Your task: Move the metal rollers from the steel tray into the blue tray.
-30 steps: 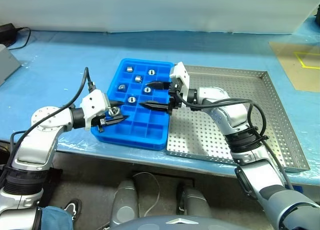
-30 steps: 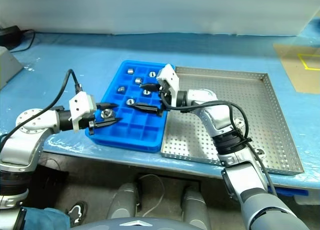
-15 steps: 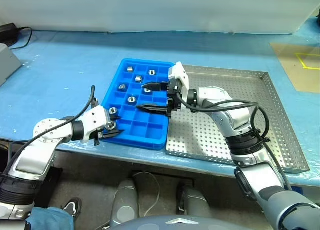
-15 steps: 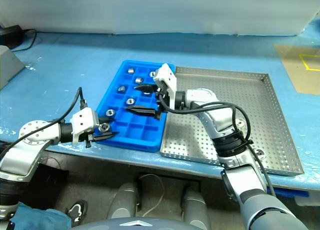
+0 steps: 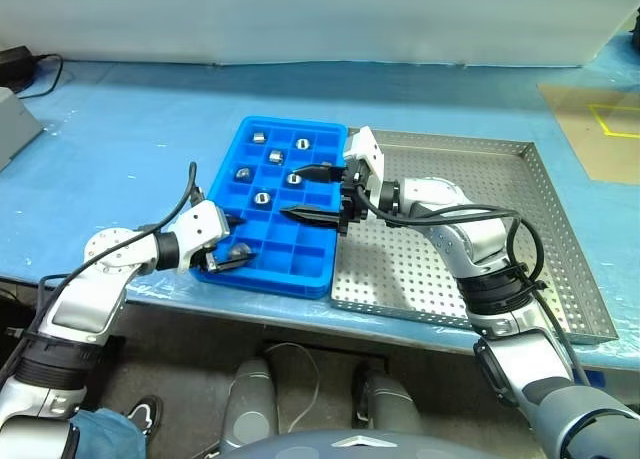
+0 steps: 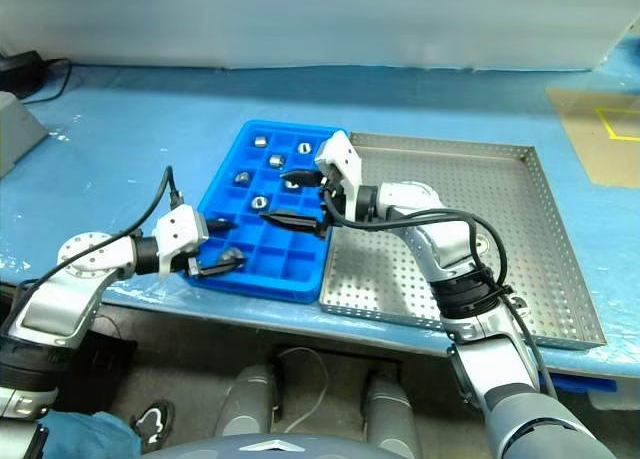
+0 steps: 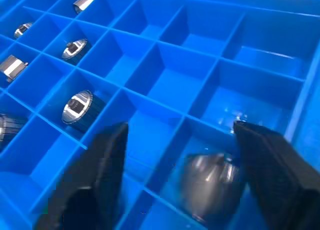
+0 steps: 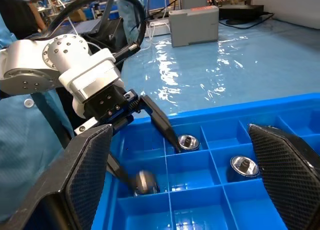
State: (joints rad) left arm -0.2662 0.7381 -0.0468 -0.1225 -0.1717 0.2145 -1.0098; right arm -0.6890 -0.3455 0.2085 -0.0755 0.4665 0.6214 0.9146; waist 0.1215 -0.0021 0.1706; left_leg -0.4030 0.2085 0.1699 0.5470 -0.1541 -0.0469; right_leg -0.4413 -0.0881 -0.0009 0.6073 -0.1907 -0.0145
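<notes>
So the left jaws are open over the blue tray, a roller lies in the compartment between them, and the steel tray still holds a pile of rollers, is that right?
Not quite: the steel tray has no rollers on it, as the left eye view shows. The rest holds: the left gripper is open over the blue tray, with a roller between its jaws.

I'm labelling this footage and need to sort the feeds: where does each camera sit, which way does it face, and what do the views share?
Left eye and right eye views: on the head, looking forward and down at the blue tray and steel tray; both arms show.
Left wrist view: along the left gripper, jaws open over a roller in a near compartment.
Right wrist view: along the open right gripper, level across the blue tray, facing the left gripper.
Shared: both wrist views show that same roller.
</notes>
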